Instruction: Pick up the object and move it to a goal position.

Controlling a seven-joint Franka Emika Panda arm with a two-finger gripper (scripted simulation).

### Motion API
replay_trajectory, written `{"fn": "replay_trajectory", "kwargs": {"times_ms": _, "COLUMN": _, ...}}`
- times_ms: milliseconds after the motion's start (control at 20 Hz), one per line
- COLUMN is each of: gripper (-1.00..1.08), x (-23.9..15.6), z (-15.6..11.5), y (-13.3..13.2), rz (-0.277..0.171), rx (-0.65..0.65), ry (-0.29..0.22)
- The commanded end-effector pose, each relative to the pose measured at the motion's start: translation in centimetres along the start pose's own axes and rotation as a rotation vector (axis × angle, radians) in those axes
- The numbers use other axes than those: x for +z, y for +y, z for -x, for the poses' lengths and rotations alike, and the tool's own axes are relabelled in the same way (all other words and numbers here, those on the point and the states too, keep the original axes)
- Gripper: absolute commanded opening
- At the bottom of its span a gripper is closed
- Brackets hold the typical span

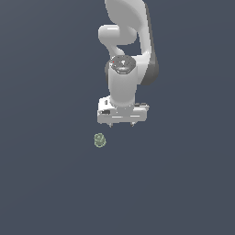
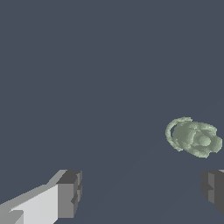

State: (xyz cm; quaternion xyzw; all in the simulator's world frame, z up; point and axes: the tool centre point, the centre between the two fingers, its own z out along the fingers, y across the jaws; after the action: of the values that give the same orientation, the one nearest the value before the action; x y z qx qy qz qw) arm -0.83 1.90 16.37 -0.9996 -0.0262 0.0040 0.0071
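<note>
The object (image 1: 99, 140) is a small pale grey-green knobbly lump lying on the dark floor. It rests a little toward the exterior view's left of my gripper (image 1: 122, 124) and lower in that picture. The gripper hangs from the white arm, pointing down, with its two short fingertips spread wide. In the wrist view the object (image 2: 194, 138) shows its thin ring rim and lies outside the gap, close to one dark fingertip (image 2: 214, 189). The other fingertip (image 2: 70, 193) is far from it. My gripper (image 2: 142, 192) is open and holds nothing.
The white arm (image 1: 126, 55) rises behind the gripper toward the top of the exterior view. A plain dark grey-blue floor (image 1: 55, 183) surrounds everything.
</note>
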Motion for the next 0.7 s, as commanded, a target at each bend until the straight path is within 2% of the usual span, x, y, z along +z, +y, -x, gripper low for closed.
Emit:
{"fn": "replay_trajectory", "kwargs": {"times_ms": 0, "gripper": 1.00, "x": 0.0, "z": 0.0, "y": 0.0, "rz": 0.000, "rx": 0.000, "ry": 0.000}}
{"fn": "replay_trajectory", "kwargs": {"times_ms": 650, "gripper": 1.00, "x": -1.6, "z": -0.8, "y": -0.7, "rz": 0.012, "rx": -0.062, "ry": 0.026}}
